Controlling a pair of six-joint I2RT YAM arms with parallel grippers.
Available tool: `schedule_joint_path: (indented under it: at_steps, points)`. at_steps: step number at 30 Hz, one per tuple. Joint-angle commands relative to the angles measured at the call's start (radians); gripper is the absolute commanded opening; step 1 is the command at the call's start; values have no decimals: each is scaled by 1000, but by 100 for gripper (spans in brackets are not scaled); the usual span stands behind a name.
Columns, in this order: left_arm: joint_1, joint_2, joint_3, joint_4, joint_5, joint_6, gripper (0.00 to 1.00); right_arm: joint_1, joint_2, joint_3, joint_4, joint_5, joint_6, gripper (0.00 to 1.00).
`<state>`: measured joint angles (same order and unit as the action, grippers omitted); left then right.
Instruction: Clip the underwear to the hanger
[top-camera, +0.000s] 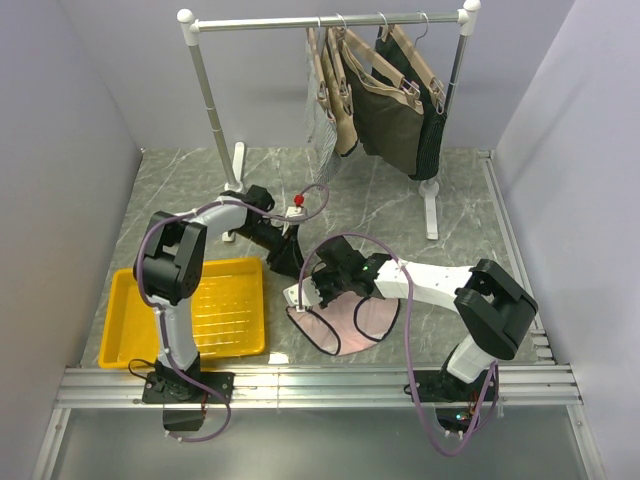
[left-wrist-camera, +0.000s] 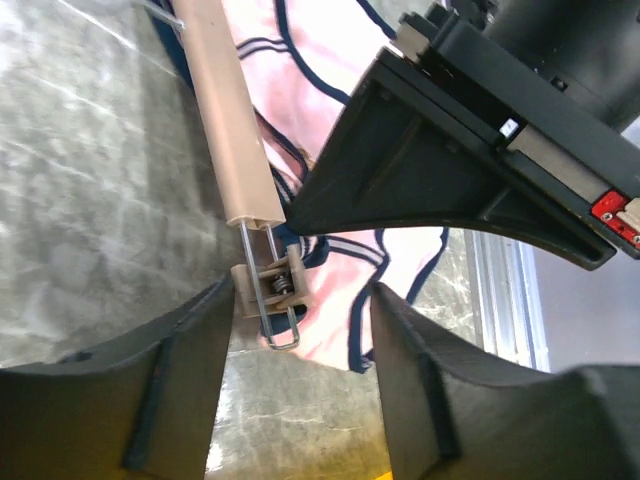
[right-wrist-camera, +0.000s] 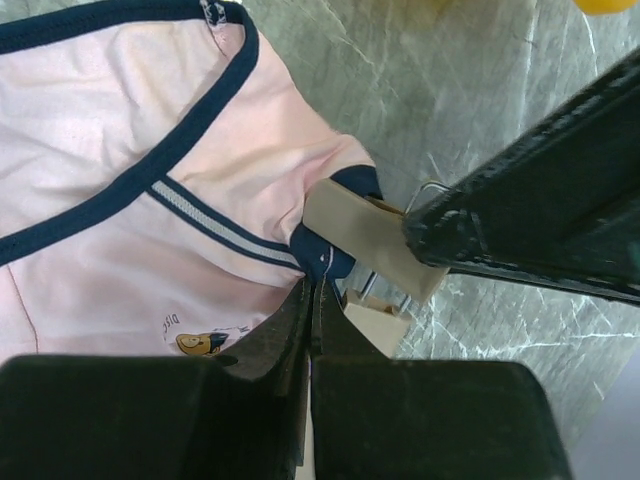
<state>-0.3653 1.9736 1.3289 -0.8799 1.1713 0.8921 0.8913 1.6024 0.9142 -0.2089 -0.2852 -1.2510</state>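
Observation:
The pale pink underwear (top-camera: 345, 322) with navy edging lies on the marble table in front of the right arm. It also shows in the left wrist view (left-wrist-camera: 330, 325) and the right wrist view (right-wrist-camera: 120, 220). The tan hanger bar (left-wrist-camera: 235, 130) lies along its edge, and the grippers hide the bar from above. The end clip (left-wrist-camera: 275, 285) sits on the navy edging (right-wrist-camera: 370, 240). My right gripper (top-camera: 312, 290) (right-wrist-camera: 315, 290) is shut on the navy edging right beside the clip. My left gripper (top-camera: 285, 258) (left-wrist-camera: 300, 400) is open, its fingers either side of the clip, the left one nearest it.
A yellow tray (top-camera: 130, 330) sits at the near left. A clothes rack (top-camera: 330, 20) stands at the back with several hangers of dark garments (top-camera: 385, 105); its feet (top-camera: 432, 205) rest on the table. A small red-tipped white piece (top-camera: 298, 202) is fixed to the left arm's wrist.

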Motion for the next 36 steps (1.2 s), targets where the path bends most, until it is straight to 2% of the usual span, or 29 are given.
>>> schedule_joint_path:
  at_steps: [1,7,12,13,16,17,20,24,27,31,36]
  points:
    - [17,-65,-8,82,-4,-96,61,-5,-25,29,22,11,-21,0]
    - [71,-145,-88,335,-87,-341,63,-3,7,48,14,21,-1,0]
    - [112,-222,-149,427,-145,-447,64,1,44,69,25,50,33,17]
    - [115,-228,-154,426,-147,-449,64,3,47,72,26,58,53,28]
    - [115,-255,-177,415,-156,-453,64,8,48,106,2,66,111,43]
    - [115,-274,-186,423,-159,-458,64,9,42,115,-18,66,130,54]
    - [115,-303,-207,426,-179,-467,65,11,27,184,-78,69,215,62]
    - [105,-343,-224,479,-252,-508,65,-12,-28,221,-141,63,344,62]
    - [71,-375,-240,518,-307,-530,64,-66,-93,226,-194,8,508,62]
    - [-21,-392,-263,620,-442,-574,62,-188,-177,193,-244,-70,683,60]
    - [-130,-363,-249,711,-594,-682,58,-339,-335,72,-259,-106,885,59]
